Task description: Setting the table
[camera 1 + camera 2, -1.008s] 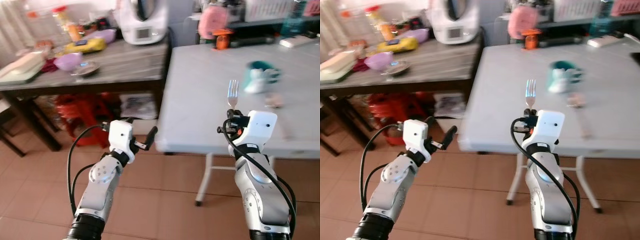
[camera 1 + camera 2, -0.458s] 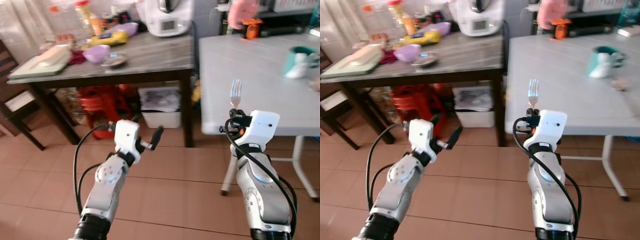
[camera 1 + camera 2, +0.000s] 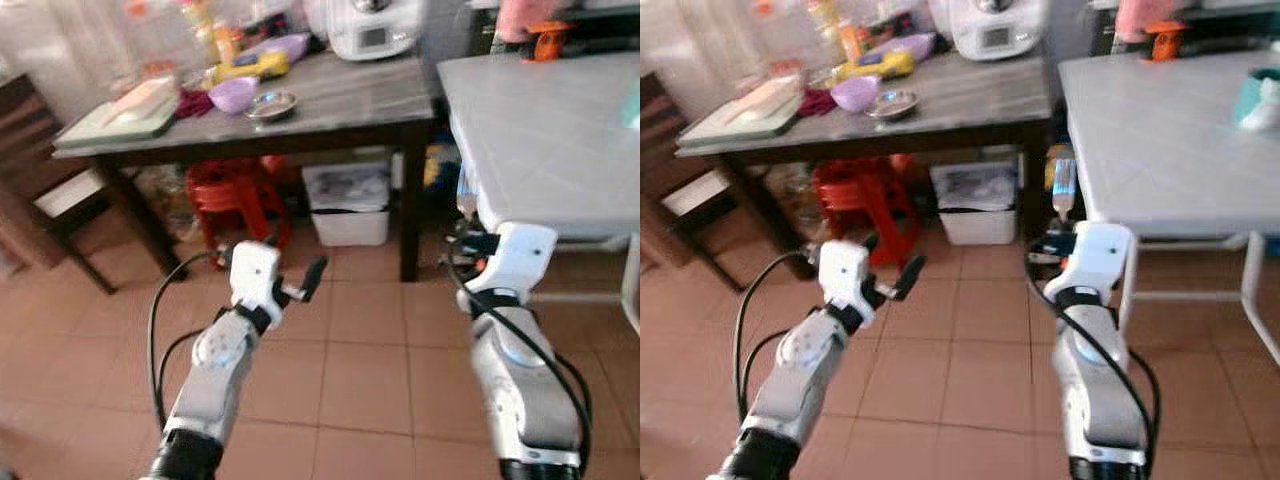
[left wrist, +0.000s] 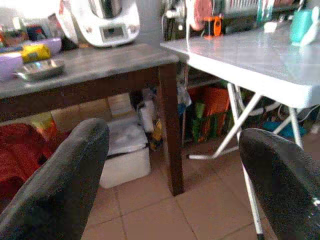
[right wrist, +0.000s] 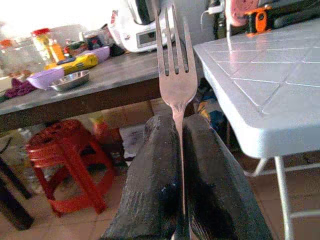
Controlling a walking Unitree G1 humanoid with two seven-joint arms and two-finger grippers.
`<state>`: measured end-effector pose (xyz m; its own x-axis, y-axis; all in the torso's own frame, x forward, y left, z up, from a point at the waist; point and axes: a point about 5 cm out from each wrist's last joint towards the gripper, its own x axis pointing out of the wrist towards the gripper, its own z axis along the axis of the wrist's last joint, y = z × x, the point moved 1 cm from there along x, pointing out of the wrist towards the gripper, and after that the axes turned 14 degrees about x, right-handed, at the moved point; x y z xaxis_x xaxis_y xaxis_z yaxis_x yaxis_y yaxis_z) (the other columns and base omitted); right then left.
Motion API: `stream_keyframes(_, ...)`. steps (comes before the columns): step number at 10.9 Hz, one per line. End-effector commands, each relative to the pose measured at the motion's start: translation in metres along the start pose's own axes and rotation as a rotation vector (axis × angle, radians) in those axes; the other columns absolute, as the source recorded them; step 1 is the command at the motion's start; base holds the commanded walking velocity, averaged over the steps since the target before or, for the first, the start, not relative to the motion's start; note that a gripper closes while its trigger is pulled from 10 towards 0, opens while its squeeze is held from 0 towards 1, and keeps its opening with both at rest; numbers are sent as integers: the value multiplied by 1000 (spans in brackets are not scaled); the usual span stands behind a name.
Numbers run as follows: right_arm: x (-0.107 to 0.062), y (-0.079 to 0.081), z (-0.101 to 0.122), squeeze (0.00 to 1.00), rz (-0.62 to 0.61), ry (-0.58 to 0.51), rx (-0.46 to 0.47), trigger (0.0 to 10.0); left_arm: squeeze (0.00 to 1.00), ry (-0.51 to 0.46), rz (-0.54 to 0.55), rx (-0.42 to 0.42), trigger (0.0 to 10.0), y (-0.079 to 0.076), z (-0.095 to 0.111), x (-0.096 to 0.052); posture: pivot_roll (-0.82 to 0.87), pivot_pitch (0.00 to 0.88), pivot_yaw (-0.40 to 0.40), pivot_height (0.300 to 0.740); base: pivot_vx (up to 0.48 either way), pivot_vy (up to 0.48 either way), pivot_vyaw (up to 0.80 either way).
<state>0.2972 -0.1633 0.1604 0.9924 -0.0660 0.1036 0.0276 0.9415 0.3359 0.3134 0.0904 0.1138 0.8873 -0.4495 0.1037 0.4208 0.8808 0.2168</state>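
We see our right gripper [image 5: 175, 165] with its 2 black fingers pinching the silver metal fork [image 5: 172, 75] upright, centre of frame. Our left gripper [image 4: 165, 175] is spread and empty. We judge the thin handle could slip or tilt as we turn away from the white folding table [image 3: 540, 130], upper right.

Silver fork [image 5: 174, 75] upright, tines up; handle pinched in right end effector [image 5: 181, 150]

Silver arms, white wrists, black fingers [image 5: 210, 200], cables.
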Motion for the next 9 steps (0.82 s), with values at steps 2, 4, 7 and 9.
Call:
stream_keyframes(2, 0, 14, -1, 0, 39, 1, 23, 10000, 0, 25, 44, 22, 10000, 13, -4, -7, -140, 20, 148, 740, 0, 456, 0)
stream_keyframes(4, -1, 13, -2, 0, 41, 2, 21, 10000, 0, -6, 38, 21, 10000, 14, 0, -7, -141, 26, 146, 740, 0, 0, 0)
stream_keyframes(7, -1, 13, -3, 0, 47, 4, 15, 10000, 0, -26, 24, 11, 10000, 17, 2, -9, -137, 26, 143, 740, 389, 0, 0)
stream_keyframes(9, 0, 13, -3, 0, 50, 3, 14, 10000, 0, -37, 2, -3, 10000, 13, 3, -8, -138, 21, 145, 740, 480, 0, 0)
